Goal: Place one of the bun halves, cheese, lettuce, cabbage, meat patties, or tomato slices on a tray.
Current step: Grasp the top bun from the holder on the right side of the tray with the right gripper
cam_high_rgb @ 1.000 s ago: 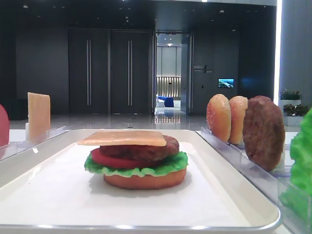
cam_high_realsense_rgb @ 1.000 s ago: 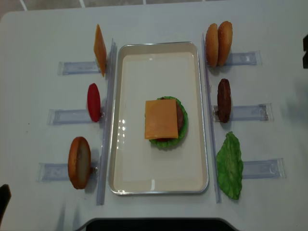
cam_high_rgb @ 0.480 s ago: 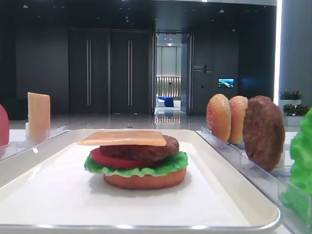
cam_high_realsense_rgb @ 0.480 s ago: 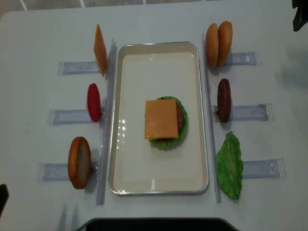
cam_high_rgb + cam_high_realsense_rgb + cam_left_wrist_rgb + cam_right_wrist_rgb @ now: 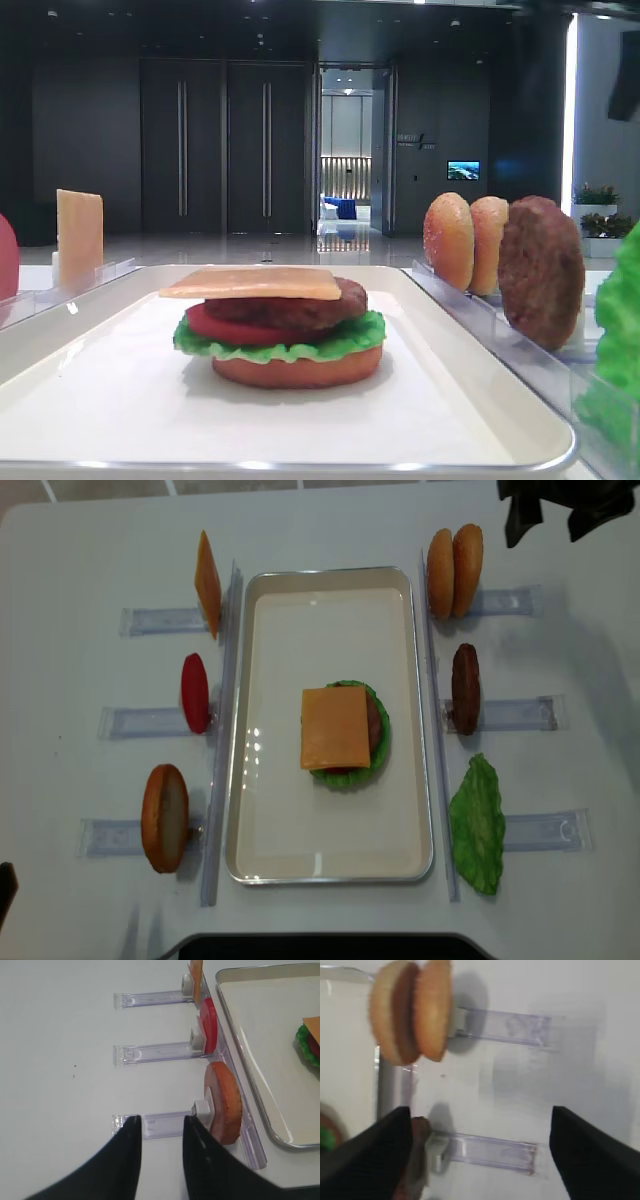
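Note:
The white tray (image 5: 285,810) holds a stack of flat bun, lettuce, tomato, patty and a cheese slice (image 5: 335,727) on top. Two domed bun tops (image 5: 455,572) stand on edge in a rack right of the tray, the same bun tops (image 5: 412,1015) showing in the right wrist view. My right gripper (image 5: 548,535) hovers open just right of them with nothing between its fingers (image 5: 595,1155). My left gripper (image 5: 160,1122) is low at the front left over the table beside an upright flat bun (image 5: 224,1102). Its jaws stand apart and empty.
Clear slotted racks (image 5: 515,713) flank the tray. On the right stand a meat patty (image 5: 465,688) and a lettuce leaf (image 5: 478,823). On the left stand a cheese slice (image 5: 207,583), a tomato slice (image 5: 195,692) and the flat bun (image 5: 165,817).
My right gripper has come in from the right edge to the back right, near the bun tops. The left gripper has slipped further out of the overhead view.

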Robot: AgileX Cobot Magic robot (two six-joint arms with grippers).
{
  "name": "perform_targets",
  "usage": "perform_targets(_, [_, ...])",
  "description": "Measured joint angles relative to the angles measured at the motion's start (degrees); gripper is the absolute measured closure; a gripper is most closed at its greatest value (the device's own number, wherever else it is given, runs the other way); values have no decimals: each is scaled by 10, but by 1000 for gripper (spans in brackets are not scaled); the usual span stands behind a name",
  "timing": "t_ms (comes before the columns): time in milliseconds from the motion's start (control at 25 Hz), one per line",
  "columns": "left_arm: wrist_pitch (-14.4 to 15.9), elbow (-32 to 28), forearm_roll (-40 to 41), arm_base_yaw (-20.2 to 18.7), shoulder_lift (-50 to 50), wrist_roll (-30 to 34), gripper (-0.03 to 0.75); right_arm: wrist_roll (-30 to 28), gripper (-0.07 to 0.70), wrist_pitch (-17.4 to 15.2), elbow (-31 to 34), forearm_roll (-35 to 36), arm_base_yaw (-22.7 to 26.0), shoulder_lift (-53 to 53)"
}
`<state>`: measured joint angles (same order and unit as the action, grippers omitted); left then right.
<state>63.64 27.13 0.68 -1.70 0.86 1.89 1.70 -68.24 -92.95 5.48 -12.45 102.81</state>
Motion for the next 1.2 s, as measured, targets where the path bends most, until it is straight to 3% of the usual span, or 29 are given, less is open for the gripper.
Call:
perform_targets(200, [0, 0, 0, 0, 0, 1, 503, 65, 93, 10, -22, -21, -96, 7])
perform_targets(320, [0, 0, 0, 0, 0, 3, 503, 98, 93, 21, -25, -28, -120, 16])
perform_targets(680, [0, 0, 0, 0, 0, 4, 503, 110, 93, 34, -47, -25, -122, 66])
perform_targets(960, [0, 0, 0, 0, 0, 4, 503, 106, 94, 86, -63, -27, -122, 78])
perform_targets(1200, [0, 0, 0, 0, 0, 4, 503, 99, 94, 93, -64, -34, -120, 109])
